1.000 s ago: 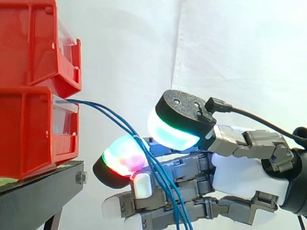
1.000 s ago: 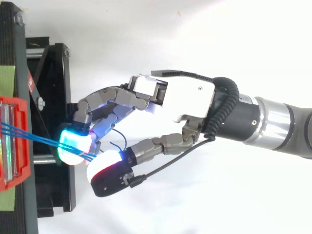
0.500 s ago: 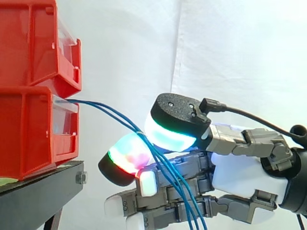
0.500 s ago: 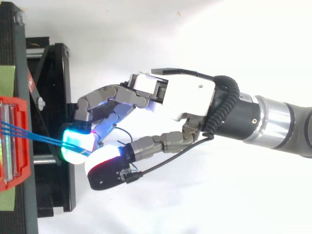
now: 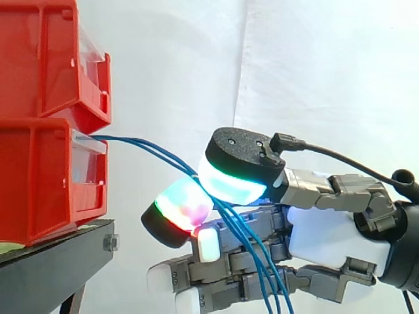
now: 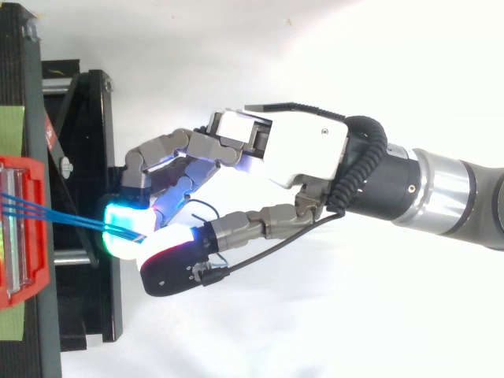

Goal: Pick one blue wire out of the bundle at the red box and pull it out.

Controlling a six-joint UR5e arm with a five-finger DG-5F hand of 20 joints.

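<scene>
Several thin blue wires (image 5: 144, 145) leave the clear front of the lower red box (image 5: 39, 183) and sag to the right, then drop down in front of my hand (image 5: 327, 235). In the top view the wires (image 6: 63, 213) run from the box (image 6: 31, 236) to my hand (image 6: 291, 153). The thumb pad and one glowing fingertip (image 5: 178, 208) have closed together around the wires just right of the box. I cannot tell how many wires sit in the pinch. The other fingers lie curled below.
A second red bin (image 5: 46, 59) is stacked on the lower one. Both rest on a black stand (image 5: 52, 261) at the left, whose frame (image 6: 87, 118) lies under my fingertips. A white curtain hangs behind.
The thumb pad and the glowing fingertip have drawn together until they meet on the wires. The hand has shifted slightly toward the upper edge of the top view.
</scene>
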